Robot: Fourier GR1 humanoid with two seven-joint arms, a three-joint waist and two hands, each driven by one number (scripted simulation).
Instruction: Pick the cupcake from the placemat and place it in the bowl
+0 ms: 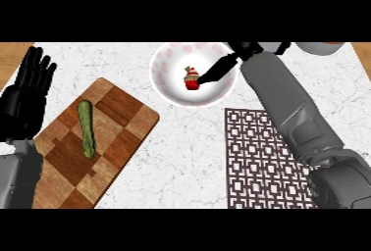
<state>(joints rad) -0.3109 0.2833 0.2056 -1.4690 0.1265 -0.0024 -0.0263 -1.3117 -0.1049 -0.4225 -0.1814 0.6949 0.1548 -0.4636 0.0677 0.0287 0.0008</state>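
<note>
White marble tabletop [181, 147] with faint grey veining, seen steeply from above. Strips of brown wooden surface [13, 56] show beyond its left and right edges. Lighting is even, without strong shadows.

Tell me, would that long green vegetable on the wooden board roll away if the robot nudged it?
Probably, if pushed sideways: the green vegetable looks long and rounded, lying flat on the cutting board. Its slight bend might stop it quickly. It seems stiff rather than floppy, so it would likely lift in one piece.
</note>
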